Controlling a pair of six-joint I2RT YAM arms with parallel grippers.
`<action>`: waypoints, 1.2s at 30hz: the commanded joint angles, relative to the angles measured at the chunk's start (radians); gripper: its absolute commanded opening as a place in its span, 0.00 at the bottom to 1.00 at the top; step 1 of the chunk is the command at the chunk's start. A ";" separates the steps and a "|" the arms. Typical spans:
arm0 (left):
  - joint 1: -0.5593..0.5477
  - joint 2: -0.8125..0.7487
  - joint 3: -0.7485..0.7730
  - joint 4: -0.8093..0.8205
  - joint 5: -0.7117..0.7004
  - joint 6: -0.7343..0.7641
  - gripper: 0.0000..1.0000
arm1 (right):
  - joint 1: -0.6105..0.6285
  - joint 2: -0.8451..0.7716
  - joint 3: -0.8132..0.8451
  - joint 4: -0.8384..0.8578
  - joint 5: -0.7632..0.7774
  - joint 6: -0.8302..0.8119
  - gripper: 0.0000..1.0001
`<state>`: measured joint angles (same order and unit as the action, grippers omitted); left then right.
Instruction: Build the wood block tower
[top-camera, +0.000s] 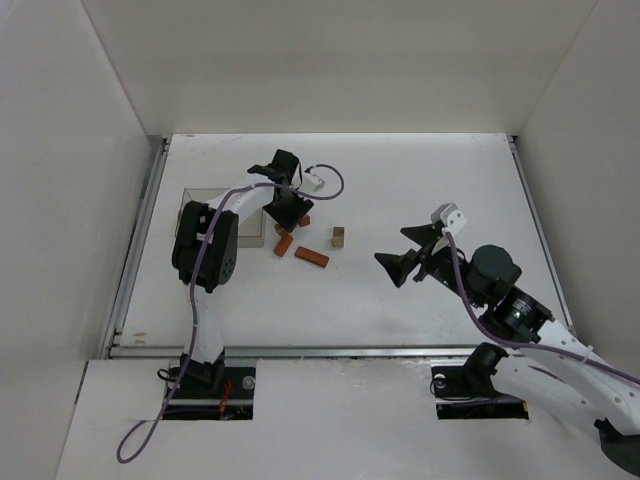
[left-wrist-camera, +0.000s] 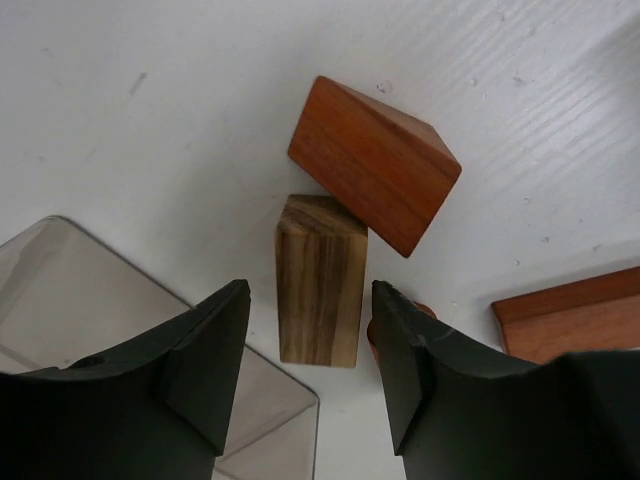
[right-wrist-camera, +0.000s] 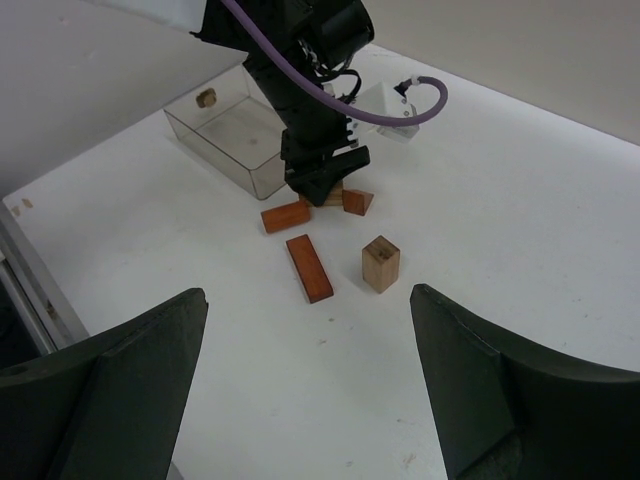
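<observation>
While no block is stacked yet, the step in hand is judged the first pick-up.

- Desk (top-camera: 420, 180): white, in the middle of the top view.
- Left arm (top-camera: 205, 250): centre left, folded forward, wrist pointing steeply down.
- Right arm (top-camera: 510, 300): lower right, raised, facing the blocks.
- Clear box (right-wrist-camera: 230, 140): just left of the blocks.
- Right pincer (right-wrist-camera: 308, 298): wide open, empty.
- Left pincer (left-wrist-camera: 310, 300): half-open astride the tan block (left-wrist-camera: 320, 280), slim gaps either side, nothing gripped.
- Reddish bar (right-wrist-camera: 308, 268), upright tan block (right-wrist-camera: 380, 263): loose, mid-frame.
- Reddish wedge (left-wrist-camera: 375, 165): touching the tan block's far end.

Next move calls for closing squarely and lifting without dragging the wedge.
</observation>
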<state>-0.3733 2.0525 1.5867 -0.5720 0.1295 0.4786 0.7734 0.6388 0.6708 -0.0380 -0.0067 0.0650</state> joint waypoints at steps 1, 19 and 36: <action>0.002 0.006 0.006 -0.025 0.018 0.008 0.48 | -0.002 0.009 0.023 0.029 0.014 0.019 0.88; 0.057 -0.063 0.143 -0.062 0.018 -0.026 0.00 | -0.002 0.065 0.165 -0.002 0.223 0.185 1.00; -0.046 -0.615 -0.114 0.167 0.514 0.084 0.00 | -0.126 0.532 0.865 -0.462 0.123 0.467 0.92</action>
<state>-0.4171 1.4078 1.4776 -0.4316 0.4889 0.5705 0.6598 1.1610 1.4944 -0.4198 0.1455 0.4656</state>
